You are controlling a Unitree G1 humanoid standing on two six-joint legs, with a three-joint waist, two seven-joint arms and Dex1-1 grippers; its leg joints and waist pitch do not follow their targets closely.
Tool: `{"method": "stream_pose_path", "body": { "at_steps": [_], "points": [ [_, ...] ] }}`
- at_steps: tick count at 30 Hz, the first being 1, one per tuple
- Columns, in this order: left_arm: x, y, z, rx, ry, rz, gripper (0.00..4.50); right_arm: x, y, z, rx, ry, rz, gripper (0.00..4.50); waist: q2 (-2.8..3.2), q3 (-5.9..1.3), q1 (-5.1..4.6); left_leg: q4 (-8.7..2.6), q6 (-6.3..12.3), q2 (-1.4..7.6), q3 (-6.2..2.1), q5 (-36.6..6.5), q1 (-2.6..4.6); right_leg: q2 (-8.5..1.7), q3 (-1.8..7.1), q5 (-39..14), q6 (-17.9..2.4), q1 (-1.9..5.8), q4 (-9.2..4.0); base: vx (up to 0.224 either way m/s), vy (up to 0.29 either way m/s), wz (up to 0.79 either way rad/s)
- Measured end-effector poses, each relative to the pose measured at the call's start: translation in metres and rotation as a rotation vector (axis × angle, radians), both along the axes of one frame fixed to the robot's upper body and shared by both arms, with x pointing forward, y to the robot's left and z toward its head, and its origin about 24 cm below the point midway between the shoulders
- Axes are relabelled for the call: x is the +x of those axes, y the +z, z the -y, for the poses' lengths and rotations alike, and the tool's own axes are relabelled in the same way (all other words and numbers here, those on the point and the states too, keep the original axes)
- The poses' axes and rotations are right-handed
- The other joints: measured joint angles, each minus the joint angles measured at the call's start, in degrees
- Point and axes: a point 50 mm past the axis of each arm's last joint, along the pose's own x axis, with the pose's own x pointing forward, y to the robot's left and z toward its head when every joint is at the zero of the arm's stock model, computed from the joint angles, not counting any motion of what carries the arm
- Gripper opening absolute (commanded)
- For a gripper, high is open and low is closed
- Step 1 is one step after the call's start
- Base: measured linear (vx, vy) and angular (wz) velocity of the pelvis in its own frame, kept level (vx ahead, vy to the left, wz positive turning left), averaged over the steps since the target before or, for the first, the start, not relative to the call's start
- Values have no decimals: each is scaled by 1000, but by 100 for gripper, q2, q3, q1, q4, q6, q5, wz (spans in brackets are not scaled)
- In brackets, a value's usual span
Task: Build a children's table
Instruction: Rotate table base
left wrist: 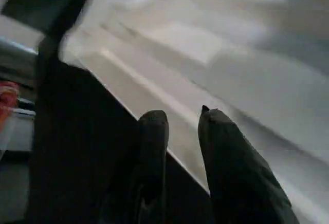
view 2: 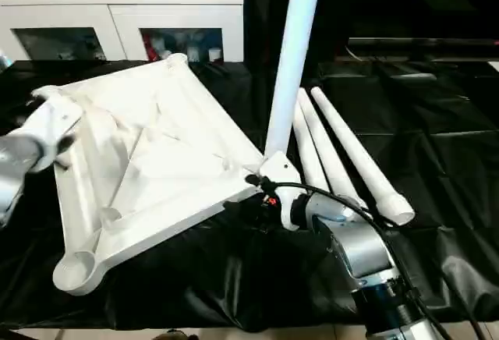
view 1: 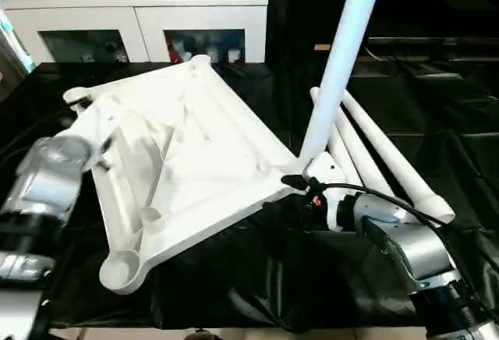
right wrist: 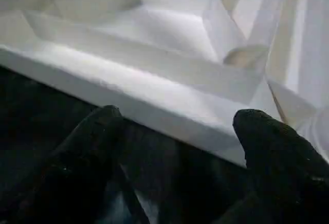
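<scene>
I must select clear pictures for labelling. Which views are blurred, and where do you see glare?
Left wrist view: the white plastic tabletop is smeared by motion blur. Left eye view: the left silver forearm is blurred; the upright white leg looks overexposed. Right wrist view: fairly sharp, though the black fingers are soft.

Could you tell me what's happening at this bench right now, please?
A humanoid robot is assembling a white children's table. The table top lies upside down on a black cloth, one leg already standing in the corner socket nearest the right hand. Three more legs lie beside it. The right hand is open next to the top's rim. The left hand is at the top's far-left edge, fingers close together.
</scene>
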Motion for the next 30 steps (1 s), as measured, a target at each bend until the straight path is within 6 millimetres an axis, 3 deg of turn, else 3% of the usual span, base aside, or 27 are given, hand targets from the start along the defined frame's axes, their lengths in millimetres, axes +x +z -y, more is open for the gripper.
{"method": "stream_pose_path", "body": {
  "at_steps": [1, 6, 10, 15, 22, 26, 30],
  "points": [
    [-2, -4, 1, -10, -14, -23, 83, -1, -1, 1, -8, 5, -9, 355, -3, -1, 0, 1, 0, 0, 0, 0, 0, 0, 0, 0, 0, 0, 0, 0, 0, 0],
    [-10, -22, 11, -43, -101, -151, 48, -5, -6, -1, -48, 46, -34, 341, -14, -2, -2, 4, 0, 0, -1, 0, 0, 0, 1, 0, 0, 0, 3, 0, 0, 0],
    [-14, -24, 11, -23, -131, -205, 7, -3, -12, -5, -74, 40, -50, 293, -13, -2, -16, 5, 0, 0, -2, 0, 4, 0, 1, 0, 0, 0, 12, 0, 0, 0],
    [-27, -30, 13, -4, -237, -332, 0, 7, -30, -14, -138, -23, -69, 249, -11, -1, -54, 5, -3, 0, -4, 1, 11, 0, 2, 2, -4, -3, 17, 0, 0, 0],
    [-42, -30, 26, -34, -405, -463, 0, 24, -34, -30, -151, -59, -13, 195, -12, -1, -65, -1, -16, 0, -7, 3, 30, 0, 3, 6, -10, 1, 27, 0, 0, 0],
    [-53, -28, 45, -117, -537, -510, 0, 32, -34, -31, -167, -82, 6, 150, -15, -1, -54, 7, -23, -1, -8, 7, 33, 0, 9, 8, -14, 0, 48, 0, 0, 0],
    [-60, -27, 63, -197, -649, -524, 0, 34, -35, -32, -169, -83, 12, 136, -20, 1, -40, 9, -26, -1, -8, 9, 36, 0, 11, -1, 2, -2, 64, 0, 0, 0]
  ]
}}
